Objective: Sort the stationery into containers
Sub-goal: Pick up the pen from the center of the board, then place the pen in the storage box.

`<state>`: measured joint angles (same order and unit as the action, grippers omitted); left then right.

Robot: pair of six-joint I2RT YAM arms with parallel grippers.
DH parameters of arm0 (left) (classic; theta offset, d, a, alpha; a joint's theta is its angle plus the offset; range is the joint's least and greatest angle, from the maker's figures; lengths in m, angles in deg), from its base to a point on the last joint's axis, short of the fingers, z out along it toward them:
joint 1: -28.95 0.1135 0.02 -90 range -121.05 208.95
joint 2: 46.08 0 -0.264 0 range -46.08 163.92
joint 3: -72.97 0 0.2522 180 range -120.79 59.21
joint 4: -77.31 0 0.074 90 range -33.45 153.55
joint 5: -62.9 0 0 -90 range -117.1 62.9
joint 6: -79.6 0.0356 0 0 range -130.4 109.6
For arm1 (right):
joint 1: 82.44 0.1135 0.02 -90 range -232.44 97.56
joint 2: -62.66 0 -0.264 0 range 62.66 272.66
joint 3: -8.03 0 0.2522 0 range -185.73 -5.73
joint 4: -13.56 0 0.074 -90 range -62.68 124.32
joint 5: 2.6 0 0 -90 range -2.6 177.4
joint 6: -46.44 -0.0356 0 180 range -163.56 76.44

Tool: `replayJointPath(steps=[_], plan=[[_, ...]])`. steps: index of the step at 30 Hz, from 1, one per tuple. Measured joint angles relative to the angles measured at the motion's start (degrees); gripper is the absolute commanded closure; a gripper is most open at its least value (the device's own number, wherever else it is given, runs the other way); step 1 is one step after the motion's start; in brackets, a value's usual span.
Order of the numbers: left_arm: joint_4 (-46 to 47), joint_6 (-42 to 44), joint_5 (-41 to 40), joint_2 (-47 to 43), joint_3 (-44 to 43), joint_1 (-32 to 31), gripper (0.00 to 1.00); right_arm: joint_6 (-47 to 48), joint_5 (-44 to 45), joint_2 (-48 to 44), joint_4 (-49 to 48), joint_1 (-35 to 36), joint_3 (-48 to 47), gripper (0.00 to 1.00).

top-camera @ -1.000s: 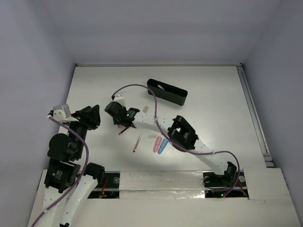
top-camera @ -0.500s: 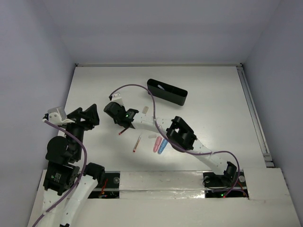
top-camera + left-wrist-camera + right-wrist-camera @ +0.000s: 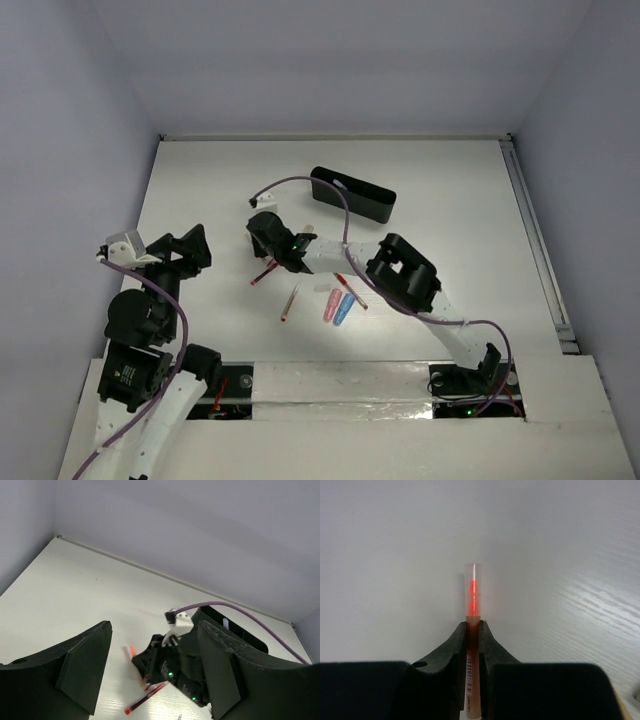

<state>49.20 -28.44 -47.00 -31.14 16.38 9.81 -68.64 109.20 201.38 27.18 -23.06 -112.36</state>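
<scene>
My right gripper (image 3: pixel 473 625) is shut on a thin pink-barrelled pen (image 3: pixel 473 592) whose clear red tip sticks out ahead of the fingers, just above the white table. From above, this gripper (image 3: pixel 265 229) sits left of centre, short of the long black tray (image 3: pixel 352 194). A red pen (image 3: pixel 262 274) lies below it and also shows in the left wrist view (image 3: pixel 147 700). A pink pen (image 3: pixel 290 302), another red pen (image 3: pixel 351 292), a pink capsule (image 3: pixel 331 305) and a blue capsule (image 3: pixel 345 309) lie nearer me. My left gripper (image 3: pixel 154 627) is open and empty, raised at the left (image 3: pixel 186 249).
A tan eraser (image 3: pixel 308 231) lies beside the right arm and a white eraser (image 3: pixel 322 289) lies near the capsules. The tray holds a pale item (image 3: pixel 341 183). The purple cable (image 3: pixel 300 181) loops over the right wrist. Grey walls enclose the table.
My right gripper has shifted right, toward the tray, with the pen in it. The arm's move uncovered a red pen by the capsules. The left gripper shifted slightly.
</scene>
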Motion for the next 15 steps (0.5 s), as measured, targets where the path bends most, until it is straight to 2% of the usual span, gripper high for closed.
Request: replayJointPath(steps=[4, 10, 15], plan=[[0.1, 0.0, 0.9, 0.4, 0.4, 0.0, 0.34, 0.0, -2.4, -6.4, -6.9, -1.4, 8.0, 1.00], [1.8, 0.2, 4.3, 3.6, 0.6, 0.0, 0.35, -2.3, -6.4, -21.8, -17.4, -4.2, 21.7, 1.00], [2.6, 0.9, 8.4, 6.3, 1.2, 0.0, 0.46, -2.0, -7.4, -31.2, -25.0, -9.1, 28.5, 1.00]])
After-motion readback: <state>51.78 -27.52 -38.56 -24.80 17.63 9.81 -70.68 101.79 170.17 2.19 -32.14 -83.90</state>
